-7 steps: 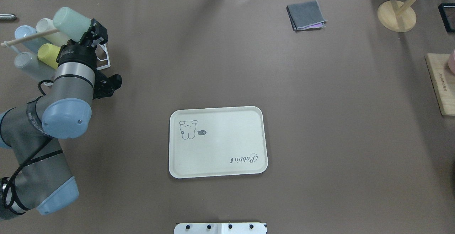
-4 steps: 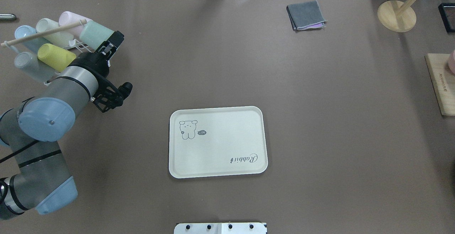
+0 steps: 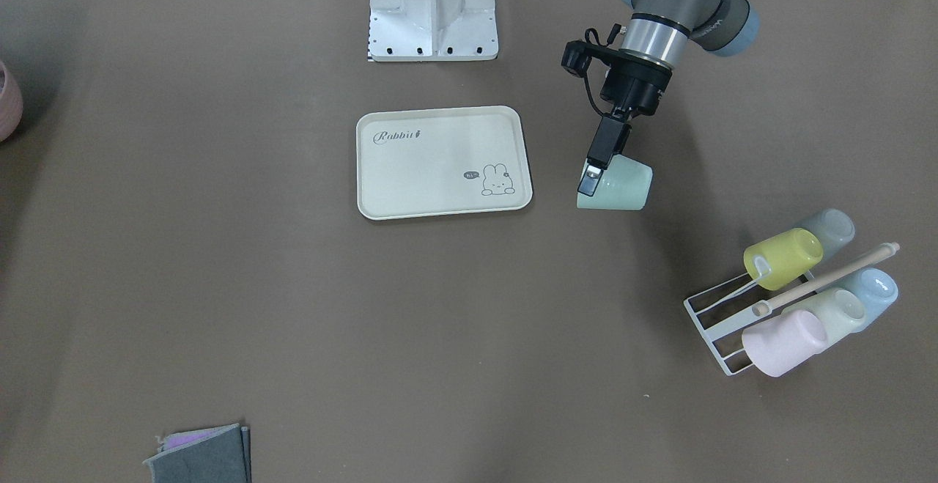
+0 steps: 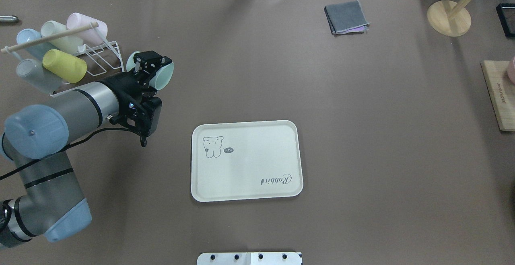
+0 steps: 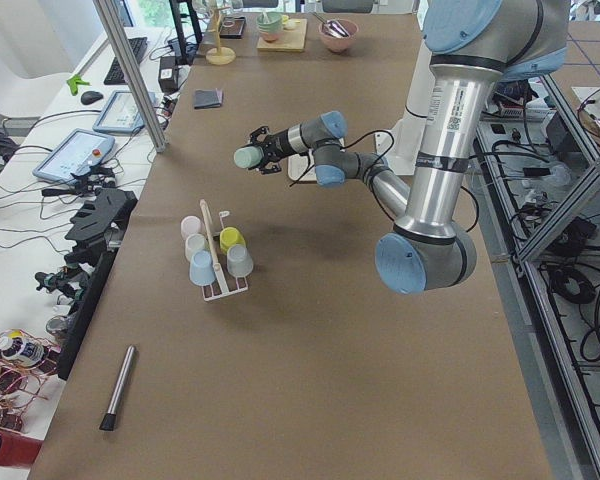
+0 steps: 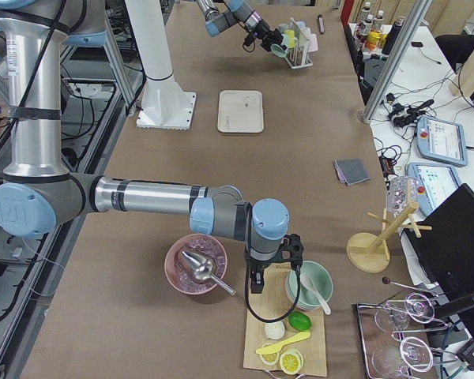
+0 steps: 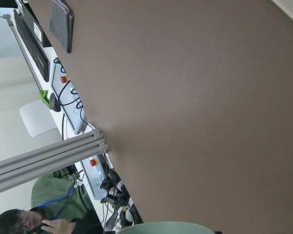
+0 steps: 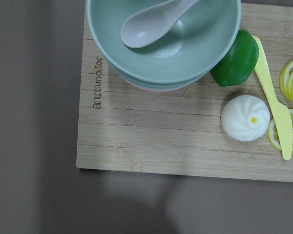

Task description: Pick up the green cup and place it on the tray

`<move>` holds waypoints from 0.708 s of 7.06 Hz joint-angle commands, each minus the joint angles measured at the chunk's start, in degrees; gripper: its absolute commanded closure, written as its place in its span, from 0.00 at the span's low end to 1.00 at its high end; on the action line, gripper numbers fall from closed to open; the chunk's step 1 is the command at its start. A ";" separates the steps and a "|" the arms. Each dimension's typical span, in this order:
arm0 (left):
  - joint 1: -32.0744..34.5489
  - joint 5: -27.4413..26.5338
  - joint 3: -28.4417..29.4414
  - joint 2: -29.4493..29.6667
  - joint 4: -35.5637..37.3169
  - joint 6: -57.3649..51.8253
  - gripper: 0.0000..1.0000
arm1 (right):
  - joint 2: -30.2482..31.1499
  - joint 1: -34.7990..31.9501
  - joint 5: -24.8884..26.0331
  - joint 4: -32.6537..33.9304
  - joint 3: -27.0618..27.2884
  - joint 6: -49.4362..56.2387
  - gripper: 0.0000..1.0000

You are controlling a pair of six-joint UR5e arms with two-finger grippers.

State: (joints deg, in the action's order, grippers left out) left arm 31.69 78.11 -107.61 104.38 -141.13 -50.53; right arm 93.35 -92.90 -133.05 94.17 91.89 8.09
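Holding green cup (image 3: 624,184) on its side, left gripper (image 3: 591,177) fingers clamped on it; could slip, or topple landing on nearby tray (image 3: 429,171).

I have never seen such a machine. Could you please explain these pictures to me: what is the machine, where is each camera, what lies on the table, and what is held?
The machine has two arms at a brown table. Each arm ends in a two-finger gripper. One camera looks down from behind the robot and one faces it from across the table. Two more stand at the table's ends, and one sits on each wrist. The left gripper holds a green cup on its side, in the air near a wire rack with five other cups. A cream tray lies in the middle; the cup is not yet on it. The right arm hangs far away over a wooden board with bowls and a spoon.
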 commanded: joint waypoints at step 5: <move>-2.50 14.52 11.43 10.12 -22.67 41.69 0.63 | -0.19 0.00 0.16 -0.39 0.13 -0.36 0.00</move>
State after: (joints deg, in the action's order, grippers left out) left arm 30.57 91.76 -99.41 112.25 -159.10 -15.79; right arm 93.22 -92.90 -132.90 93.78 91.86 7.91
